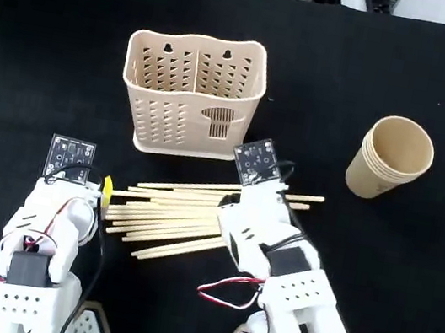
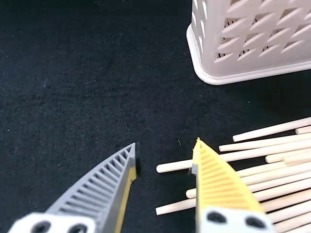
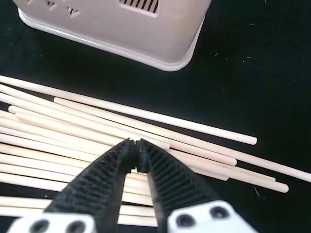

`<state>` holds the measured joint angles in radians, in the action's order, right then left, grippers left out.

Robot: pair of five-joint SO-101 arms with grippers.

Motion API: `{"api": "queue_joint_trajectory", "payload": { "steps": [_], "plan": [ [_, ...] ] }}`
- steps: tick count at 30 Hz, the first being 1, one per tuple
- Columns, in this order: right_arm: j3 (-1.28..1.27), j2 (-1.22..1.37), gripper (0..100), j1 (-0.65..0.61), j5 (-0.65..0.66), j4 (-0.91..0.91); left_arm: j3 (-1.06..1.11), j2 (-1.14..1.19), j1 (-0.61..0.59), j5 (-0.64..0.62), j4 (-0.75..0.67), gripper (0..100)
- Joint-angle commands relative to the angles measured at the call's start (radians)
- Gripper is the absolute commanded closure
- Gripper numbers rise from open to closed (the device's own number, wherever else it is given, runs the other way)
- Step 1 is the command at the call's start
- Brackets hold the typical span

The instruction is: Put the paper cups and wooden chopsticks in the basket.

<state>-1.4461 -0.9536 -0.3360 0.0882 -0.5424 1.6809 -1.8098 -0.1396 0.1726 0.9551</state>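
A beige perforated basket stands upright on the black table, its two compartments open at the top. Well apart from it, towards the right arm's side, a nested stack of paper cups stands mouth up. The wooden chopsticks lie in a loose, roughly parallel pile on the table just in front of the basket, between the two arms, none of them inside it. The left hand is released, its grey finger and yellow finger spread apart; the yellow one sits over the near ends of several chopsticks, while the grey one is over bare table beside the pile. The right hand is clenched, its two black fingertips meeting directly above the middle of the pile; whether a stick is pinched between them cannot be told. The basket's lower corner shows just beyond the sticks in both wrist views.
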Motion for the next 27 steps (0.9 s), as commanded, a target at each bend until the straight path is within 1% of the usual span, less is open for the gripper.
{"api": "queue_joint_trajectory", "payload": {
  "steps": [1, 27],
  "plan": [
    [0.004, -0.008, 98.2, -0.011, -0.006, 0.023, 0.018, -0.008, -0.005, -0.003, 0.006, 80],
    [0.005, -0.008, 98.2, -0.011, -0.006, 0.023, 0.018, -0.009, -0.013, -0.003, 0.002, 80]
  ]
}}
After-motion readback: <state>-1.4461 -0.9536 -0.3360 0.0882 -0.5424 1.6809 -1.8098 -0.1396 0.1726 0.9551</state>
